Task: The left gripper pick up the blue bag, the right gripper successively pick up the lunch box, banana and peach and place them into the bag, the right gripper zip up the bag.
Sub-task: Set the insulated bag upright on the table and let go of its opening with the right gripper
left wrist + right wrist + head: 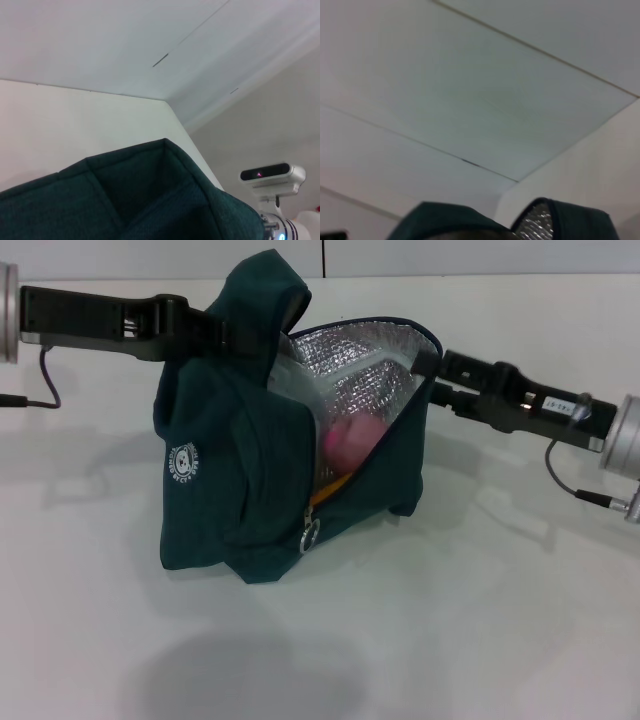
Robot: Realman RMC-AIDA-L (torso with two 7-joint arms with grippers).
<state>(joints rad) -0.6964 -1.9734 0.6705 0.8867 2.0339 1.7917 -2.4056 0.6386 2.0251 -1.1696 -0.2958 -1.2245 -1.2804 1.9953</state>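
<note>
One blue bag (240,490) stands mid-tabletop (480,640), holding one peach (350,440) and one banana (328,490). The left tool (235,335) meets its upper left, the right tool (430,365) its rim; only the left one grips it.

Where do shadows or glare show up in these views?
Head view: soft shadows on the table below the bag, and its foil lining glints. Left wrist view: evenly lit, no glare. Right wrist view: soft, with foil showing at the bag's edge.
</note>
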